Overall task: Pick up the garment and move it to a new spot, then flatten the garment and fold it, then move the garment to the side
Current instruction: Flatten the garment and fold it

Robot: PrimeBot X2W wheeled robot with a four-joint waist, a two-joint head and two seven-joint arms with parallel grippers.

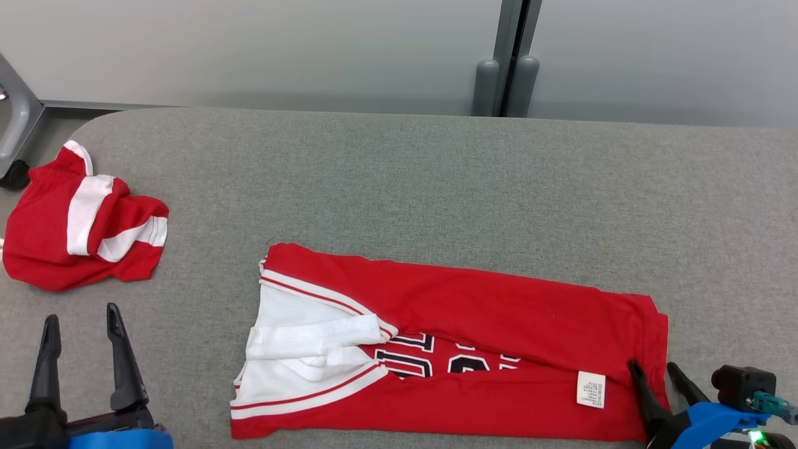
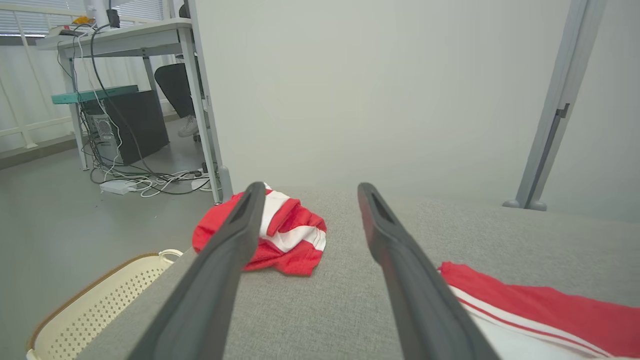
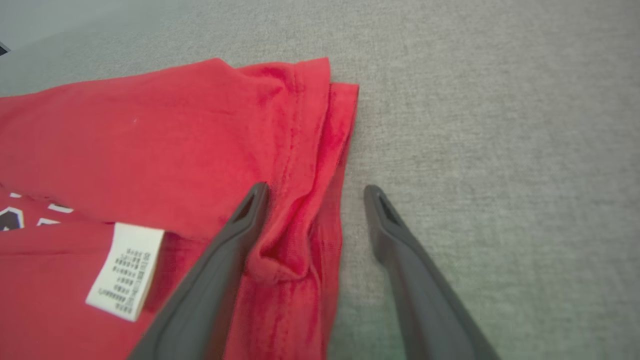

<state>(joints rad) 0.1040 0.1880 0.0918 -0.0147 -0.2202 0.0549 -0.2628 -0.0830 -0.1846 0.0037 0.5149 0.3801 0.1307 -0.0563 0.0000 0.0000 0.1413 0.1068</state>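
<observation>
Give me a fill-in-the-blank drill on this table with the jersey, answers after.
1. The folded jersey is mostly ____.
2. The right gripper, at the jersey's edge, stands ____.
3. The crumpled garment beyond the left gripper is red and ____.
4. The table under both has a ____ cover.
Missing words: red; open; white; gray.

Pale wall [image 2: 350,75], grey floor [image 2: 50,225], cluttered desk [image 2: 125,35]
</observation>
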